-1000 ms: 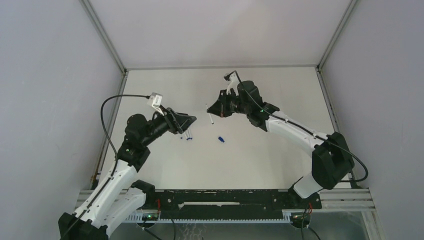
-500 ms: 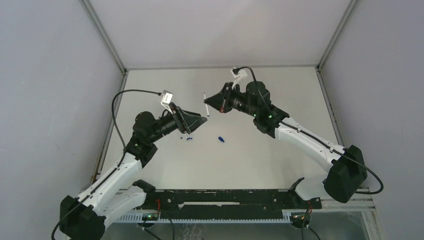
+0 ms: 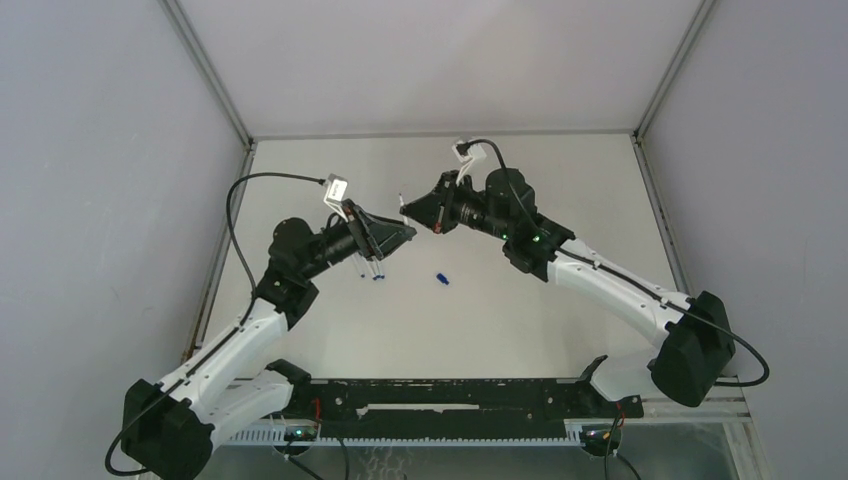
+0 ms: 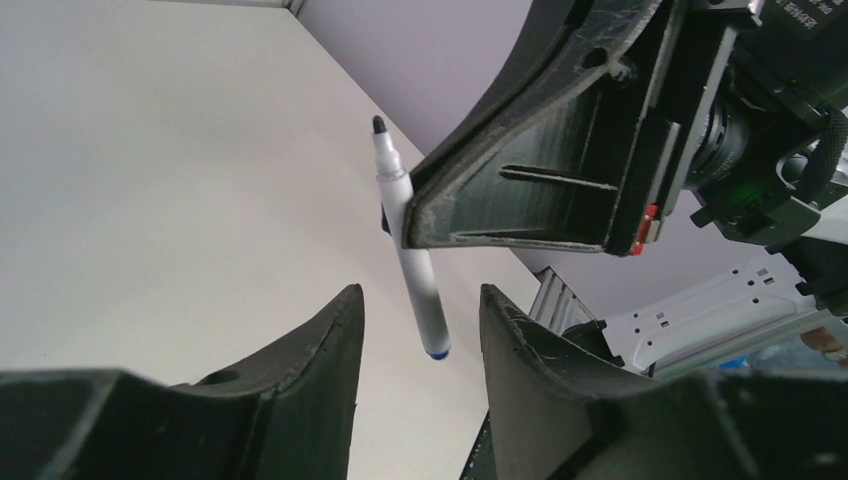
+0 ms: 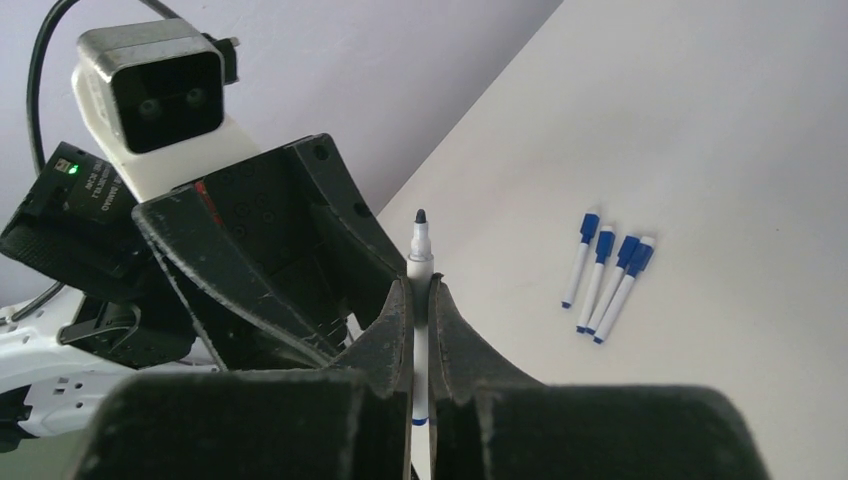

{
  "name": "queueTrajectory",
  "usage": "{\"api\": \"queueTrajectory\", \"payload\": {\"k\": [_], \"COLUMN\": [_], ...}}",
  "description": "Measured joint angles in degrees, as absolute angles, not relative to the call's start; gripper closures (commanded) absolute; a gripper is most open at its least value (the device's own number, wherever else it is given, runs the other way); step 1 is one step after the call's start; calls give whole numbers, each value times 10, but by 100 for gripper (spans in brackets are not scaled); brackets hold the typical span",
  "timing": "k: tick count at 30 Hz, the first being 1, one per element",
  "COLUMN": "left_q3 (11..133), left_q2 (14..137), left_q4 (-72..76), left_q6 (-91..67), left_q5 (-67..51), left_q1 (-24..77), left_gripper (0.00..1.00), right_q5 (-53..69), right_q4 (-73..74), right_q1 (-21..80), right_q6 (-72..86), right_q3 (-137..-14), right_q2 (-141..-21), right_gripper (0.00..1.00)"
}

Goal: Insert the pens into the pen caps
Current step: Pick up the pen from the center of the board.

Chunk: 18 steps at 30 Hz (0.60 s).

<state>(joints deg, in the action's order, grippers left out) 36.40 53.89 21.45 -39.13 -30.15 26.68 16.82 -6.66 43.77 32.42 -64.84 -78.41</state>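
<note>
Risk: pen (image 5: 419, 268) is clamped mid-barrel in my right claw (image 5: 420, 290); my left claw (image 4: 420, 290) stands open around its tail. If it shuts off-centre, I expect a twist or a drop.
Look: thin white barrel, dark bare tip up, blue tail.
Place: in the air above the worktop (image 3: 520, 300); loose cap (image 3: 441, 278) and capped pens (image 5: 604, 245) lie below.

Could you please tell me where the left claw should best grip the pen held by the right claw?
Probably the bare lower barrel of the pen, below the right claw, coming side-on with the left claw astride the shaft: the tip end is exposed and the middle is covered.
</note>
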Motion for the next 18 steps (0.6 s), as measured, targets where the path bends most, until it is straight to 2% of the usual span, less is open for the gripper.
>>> {"api": "queueTrajectory", "payload": {"k": [12,15,18], "left_q3": [364,364,364], "left_q2": [550,550,550], "left_q4": [222,222,222], "left_q6": [-397,-397,-401], "left_q5": [-302,-302,-303], "left_q1": [269,269,270], "left_gripper": [66,74,86], "right_q5": [157,146,135], "right_q4": [-63,-59,-56], "right_q1": [465,473,477], "right_q6": [307,297,288], "right_q3": [-648,-648,-648], "right_q2": [-776,-776,-776], "right_gripper": [100,100,100]}}
